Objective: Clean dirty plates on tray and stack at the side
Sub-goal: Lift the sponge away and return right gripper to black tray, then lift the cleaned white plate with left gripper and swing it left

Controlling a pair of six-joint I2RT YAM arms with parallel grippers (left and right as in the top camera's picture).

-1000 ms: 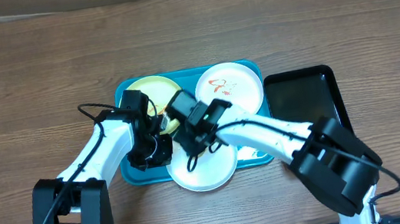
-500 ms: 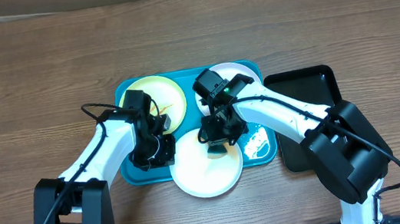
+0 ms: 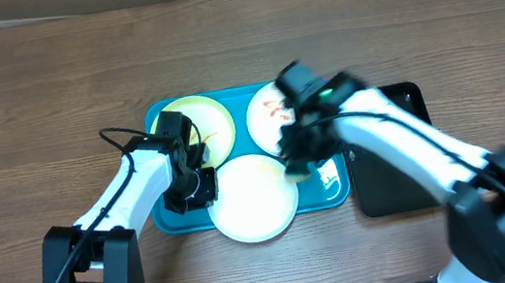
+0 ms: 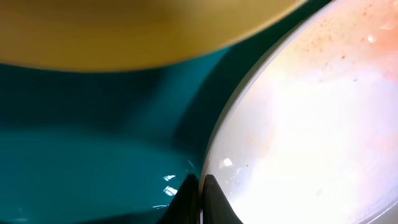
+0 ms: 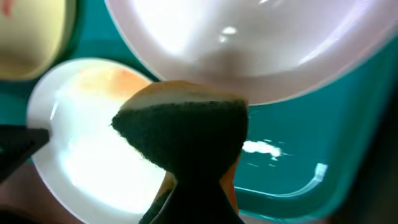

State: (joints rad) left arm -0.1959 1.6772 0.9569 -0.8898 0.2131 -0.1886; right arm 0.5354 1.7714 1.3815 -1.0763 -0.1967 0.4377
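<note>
The turquoise tray (image 3: 157,112) holds three plates. The pale yellow-green plate (image 3: 204,126) lies at the back left. A white plate with orange smears (image 3: 266,112) lies at the back right. A second white plate (image 3: 252,200) lies at the front, overhanging the tray's front rim. My left gripper (image 3: 202,187) is shut on this plate's left rim, which the left wrist view shows at the fingertips (image 4: 199,186). My right gripper (image 3: 296,160) is blurred over the tray's right part. It is shut on a dark green and orange sponge (image 5: 186,134).
A smaller black tray (image 3: 397,186) lies right of the turquoise tray, partly under my right arm. The wooden table (image 3: 48,71) runs all round. A white sticker or glare patch (image 3: 328,178) shows on the tray floor at the front right.
My right arm has swung right with the sponge, from over the front white plate to the tray's right part. The left gripper has kept its hold on the plate's rim.
</note>
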